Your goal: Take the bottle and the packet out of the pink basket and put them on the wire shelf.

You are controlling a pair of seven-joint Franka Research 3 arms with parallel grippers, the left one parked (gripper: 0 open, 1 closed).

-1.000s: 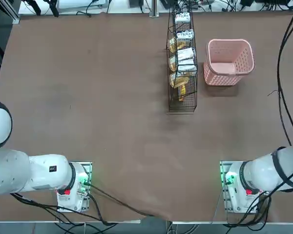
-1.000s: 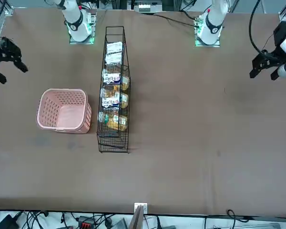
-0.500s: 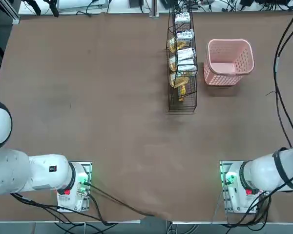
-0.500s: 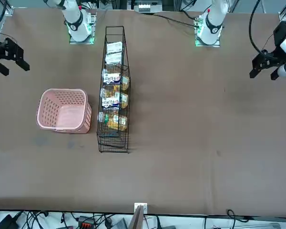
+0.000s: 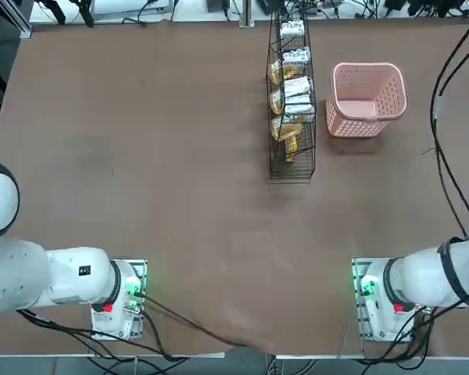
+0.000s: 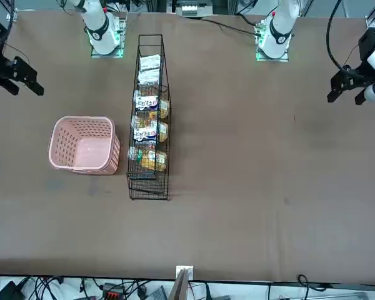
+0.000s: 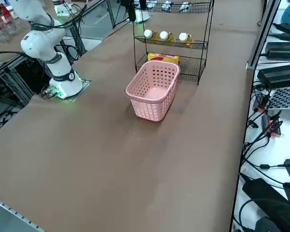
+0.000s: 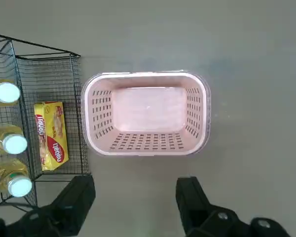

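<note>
**Right gripper hanging open above an empty-looking pink basket**

I am looking down through the wrist camera, and the right gripper [image 8: 133,202] is hovering above the bench with its two black fingers [image 8: 76,200] spread wide apart and nothing between them. In the front view I am seeing the same gripper [image 6: 26,84] over the bench's edge on the robot's right side, on the robot's side of the basket and well apart from it.

The pink basket [image 8: 145,148] is sitting upright on the bench, just beside the wire shelf [image 8: 39,74] and not touching it as far as I can tell. I am seeing only bare pink floor inside it; no bottle or packet is showing there.

The wire shelf [image 5: 291,164] is standing near the far edge of the bench, between the basket [image 5: 366,129] and the bench's middle. On one tier, three white-capped bottles [image 8: 12,143] of amber liquid are lying side by side, and a yellow packet [image 8: 50,138] is lying on the tier below them, nearer the basket. From overhead, I am also making out white packets [image 5: 297,86] on the upper tiers. I cannot tell which of these is the task's own bottle or packet.
</note>
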